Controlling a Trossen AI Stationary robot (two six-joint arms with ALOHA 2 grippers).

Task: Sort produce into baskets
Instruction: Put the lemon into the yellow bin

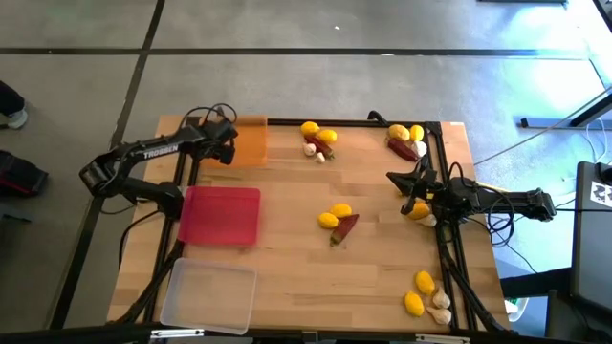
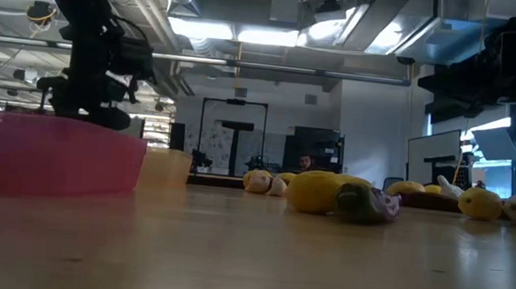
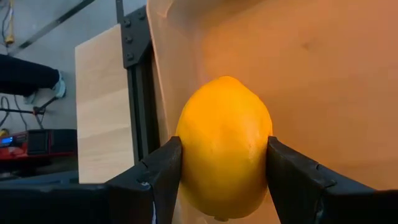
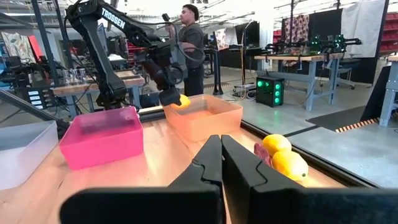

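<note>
Holding lemon (image 3: 225, 146), left claw (image 3: 224, 171) (wooden table (image 1: 287, 258))

The left arm (image 1: 158, 150) is carrying the one word that can be read, white capitals spelling "TROSSEN" along its dark link near the desk's far left corner. In the right wrist view the same lettering is showing along that arm (image 4: 112, 17). Nothing else is reading clearly on the baskets, produce or desk.
</note>
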